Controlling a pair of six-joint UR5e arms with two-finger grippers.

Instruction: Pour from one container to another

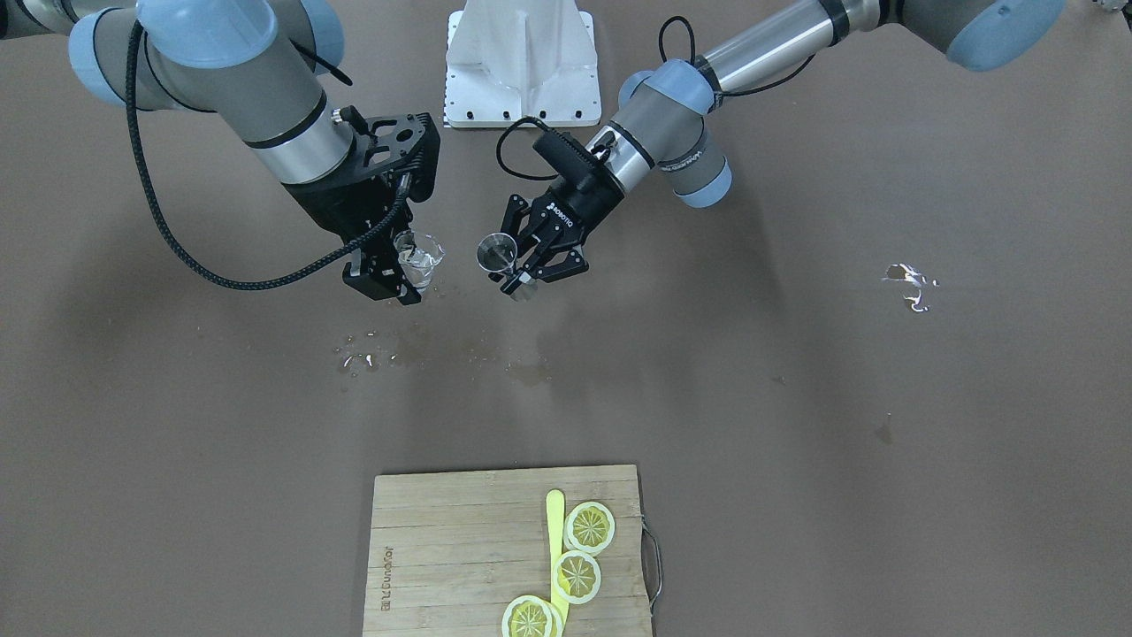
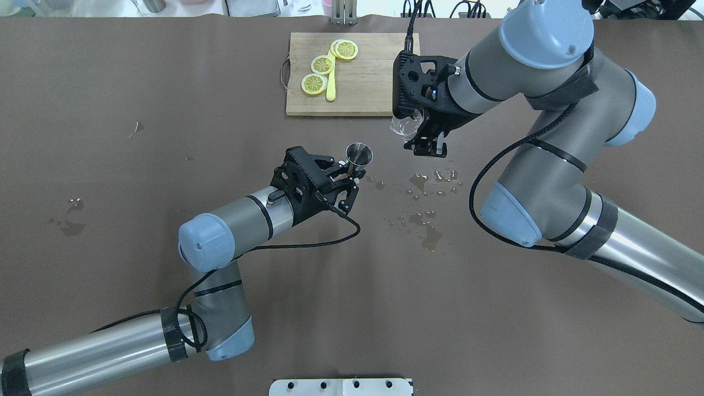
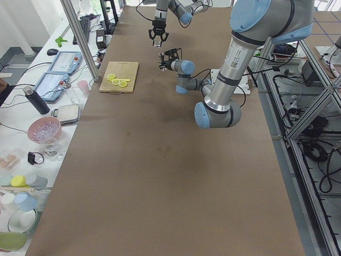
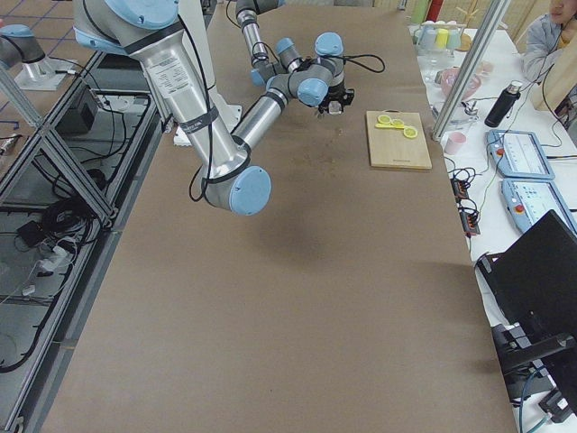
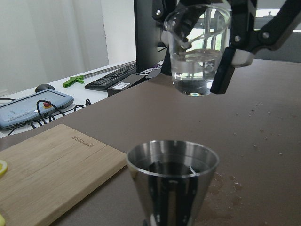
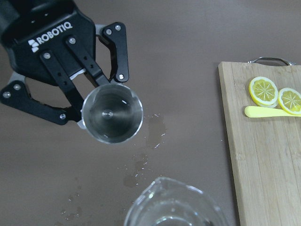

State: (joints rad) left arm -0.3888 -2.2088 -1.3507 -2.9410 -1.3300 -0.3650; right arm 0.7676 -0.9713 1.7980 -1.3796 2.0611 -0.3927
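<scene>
The left hand (image 2: 356, 171) is closed narrow around the waist of the metal jigger (image 2: 358, 155) and holds it upright, with 1 open cone facing up. Its foot does not touch the brown surface (image 2: 165, 110).

The right hand (image 2: 421, 135) grips the clear glass (image 2: 406, 125) between its 2 fingers. In the left wrist view the glass (image 5: 195, 52) hangs higher than the jigger (image 5: 171, 179) and beyond it. It is partly filled with clear liquid and close to upright. The 2 vessels are near each other but apart.

Water drops (image 2: 423, 187) are scattered on the surface below and beside the hands. Farther from the robot lies a wooden cutting board (image 2: 363, 82) with 3 lemon slices (image 2: 323, 64) and a yellow knife (image 2: 331, 88).
</scene>
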